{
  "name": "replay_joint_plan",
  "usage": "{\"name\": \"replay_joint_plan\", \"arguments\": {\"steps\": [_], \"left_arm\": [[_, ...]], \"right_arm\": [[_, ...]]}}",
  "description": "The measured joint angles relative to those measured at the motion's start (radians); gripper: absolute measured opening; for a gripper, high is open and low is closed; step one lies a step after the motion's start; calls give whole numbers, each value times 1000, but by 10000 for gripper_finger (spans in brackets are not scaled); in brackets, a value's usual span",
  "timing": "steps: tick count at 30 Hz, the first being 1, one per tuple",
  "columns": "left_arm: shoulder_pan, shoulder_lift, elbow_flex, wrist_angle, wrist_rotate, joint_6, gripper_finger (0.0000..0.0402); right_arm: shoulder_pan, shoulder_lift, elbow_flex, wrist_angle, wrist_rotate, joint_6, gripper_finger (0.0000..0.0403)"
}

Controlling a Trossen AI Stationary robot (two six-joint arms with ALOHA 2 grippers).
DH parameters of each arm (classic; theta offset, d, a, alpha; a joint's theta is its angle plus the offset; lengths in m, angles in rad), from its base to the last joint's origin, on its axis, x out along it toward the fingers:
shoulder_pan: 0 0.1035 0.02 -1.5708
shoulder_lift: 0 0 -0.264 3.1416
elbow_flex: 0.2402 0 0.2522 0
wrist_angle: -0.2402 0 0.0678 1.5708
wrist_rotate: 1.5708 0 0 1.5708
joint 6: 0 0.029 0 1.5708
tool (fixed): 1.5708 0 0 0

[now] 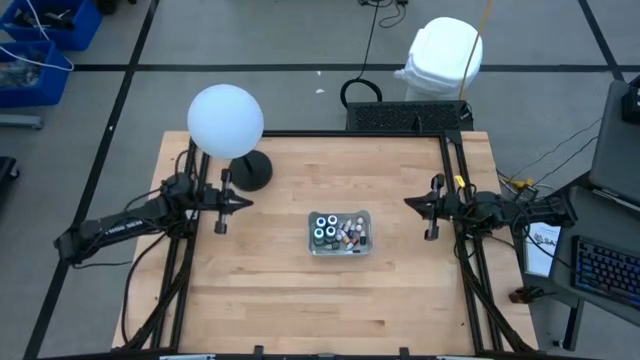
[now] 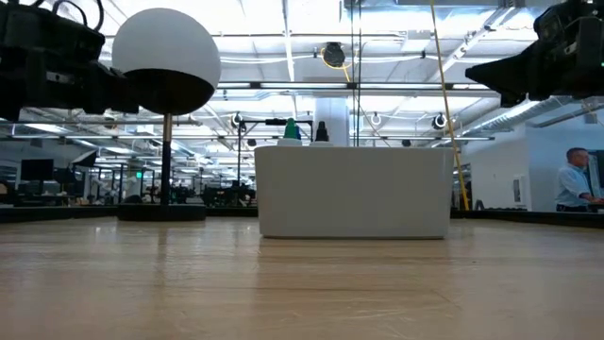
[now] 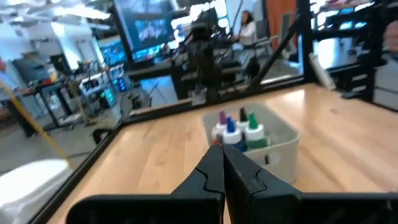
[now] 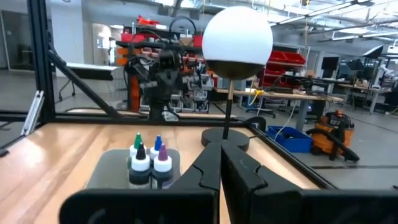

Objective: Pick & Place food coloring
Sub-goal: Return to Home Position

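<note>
Wooden table point(image 2: 302, 283): bare boards nearest. Gray bin point(image 2: 354, 194): table centre, holding the food coloring bottles point(image 1: 338, 232), several upright with green, blue and violet tips. Left gripper point(image 1: 246, 204): raised, left of bin, well apart, fingers pressed together, empty. Right gripper point(image 1: 410, 203): opposite side, likewise closed, empty. Globe lamp point(image 1: 226, 120): far-left of the table. Person point(image 2: 571, 179): room beyond.

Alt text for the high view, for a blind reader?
A small bin of food coloring bottles sits centred on the table. The left claw and right claw, both shut, hover either side, pointing inward. A globe lamp stands near the left arm.
</note>
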Motion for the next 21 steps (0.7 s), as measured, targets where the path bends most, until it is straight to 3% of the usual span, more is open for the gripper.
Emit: {"name": "replay_joint_plan", "arguments": {"steps": [12,21], "left_arm": [[-211,0,0,69,23,49,1],[-259,0,0,-70,-163,23,0]], "right_arm": [[-2,0,-1,22,-78,10,0],[-2,0,-1,-25,-48,32,0]]}}
